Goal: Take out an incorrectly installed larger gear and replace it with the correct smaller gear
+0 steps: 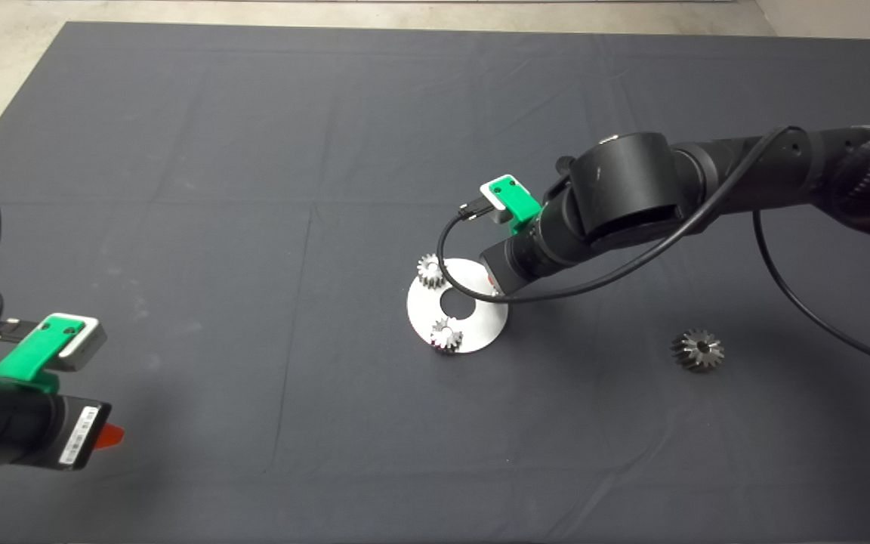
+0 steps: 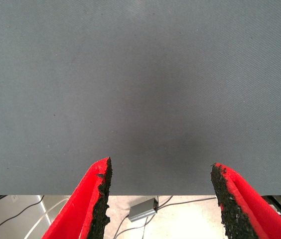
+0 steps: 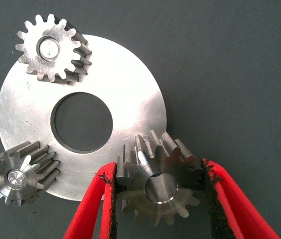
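Observation:
The larger gear, dark and cone-shaped, lies alone on the mat to the right of the silver ring plate. My right gripper hangs over the plate's right edge. In the right wrist view its pads touch both sides of the smaller gear, which is held up over the plate's rim. The arm hides this gear in the head view. My left gripper is parked at the lower left, open and empty.
Two brighter silver small gears sit on pins on the plate: one at its far left, one at its near edge. The plate has a round centre hole. A black cable loops from the right wrist over the plate.

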Available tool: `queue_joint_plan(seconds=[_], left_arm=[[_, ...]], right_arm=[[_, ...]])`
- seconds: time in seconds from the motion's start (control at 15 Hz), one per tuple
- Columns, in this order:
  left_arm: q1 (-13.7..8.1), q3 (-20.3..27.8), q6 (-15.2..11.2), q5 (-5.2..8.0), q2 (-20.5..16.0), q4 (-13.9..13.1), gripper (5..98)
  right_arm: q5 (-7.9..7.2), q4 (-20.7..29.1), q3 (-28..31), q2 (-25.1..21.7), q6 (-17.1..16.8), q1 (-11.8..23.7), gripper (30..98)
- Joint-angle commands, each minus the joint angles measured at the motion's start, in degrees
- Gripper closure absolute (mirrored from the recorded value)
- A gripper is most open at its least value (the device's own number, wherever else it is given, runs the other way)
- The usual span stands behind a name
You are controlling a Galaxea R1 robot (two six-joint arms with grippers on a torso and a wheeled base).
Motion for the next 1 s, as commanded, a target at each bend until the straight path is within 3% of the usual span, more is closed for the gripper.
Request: queue_joint_plan(seconds=[0.0, 0.93], left_arm=[[0.2, 0.4, -0.2, 2.35, -0.3, 1.0, 54.3], [0.6, 0.5, -0.6, 1.47, -0.3, 1.9, 54.3]], right_arm=[[-4.5, -2.8, -0.3, 0.8, -0.2, -0.3, 93.6], [-4.77, -4.7, -1.5, 1.2, -0.3, -1.2, 93.7]])
